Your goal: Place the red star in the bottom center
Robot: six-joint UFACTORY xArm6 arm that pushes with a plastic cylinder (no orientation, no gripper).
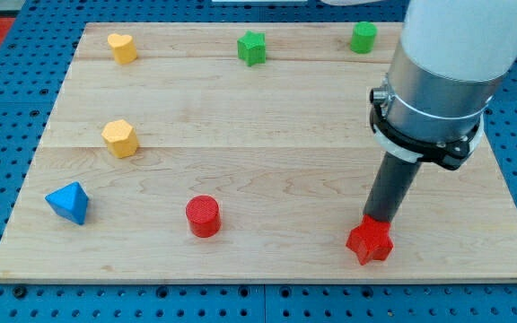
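The red star (370, 242) lies on the wooden board (267, 170) near its bottom edge, right of centre. My tip (378, 219) stands right at the star's upper edge and seems to touch it from the view's top. The rod rises from there to the white arm at the view's top right. A red cylinder (203, 215) stands to the star's left, near the bottom edge, left of centre.
A blue triangular block (68, 203) lies at bottom left. Two yellow blocks sit at left (119, 138) and top left (122, 48). A green star (252, 48) and a green block (363, 37) sit along the top edge.
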